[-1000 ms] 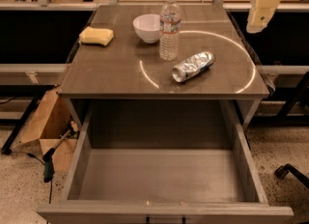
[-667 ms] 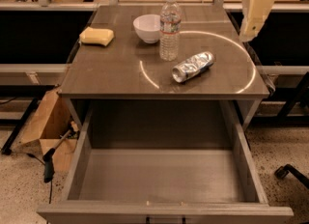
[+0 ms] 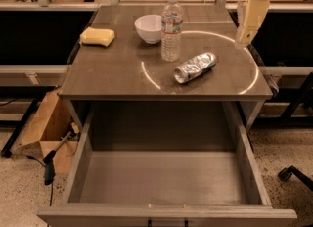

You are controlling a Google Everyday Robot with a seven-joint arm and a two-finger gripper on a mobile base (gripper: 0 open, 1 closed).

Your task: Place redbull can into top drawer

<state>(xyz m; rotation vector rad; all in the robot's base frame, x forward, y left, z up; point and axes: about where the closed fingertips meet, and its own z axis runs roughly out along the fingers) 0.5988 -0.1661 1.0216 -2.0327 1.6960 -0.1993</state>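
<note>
The redbull can (image 3: 195,67), silvery and crinkled, lies on its side on the table top (image 3: 112,74), right of the middle. My gripper (image 3: 245,37) hangs above the table's far right edge, to the upper right of the can and apart from it. It holds nothing that I can see. The top drawer (image 3: 161,182) is pulled wide open below the table's front edge. Its flat grey bottom is bare, and the dark handle shows at the lower edge of the view.
A clear water bottle (image 3: 171,28) stands just behind the can. A white bowl (image 3: 149,28) and a yellow sponge (image 3: 98,36) sit at the back left. A cardboard box (image 3: 46,133) and a tool (image 3: 49,168) lie on the floor at left. A chair base (image 3: 296,176) is at right.
My gripper has moved left and down, from beside the table's right edge to above its far right corner. The can and the drawer have not moved.
</note>
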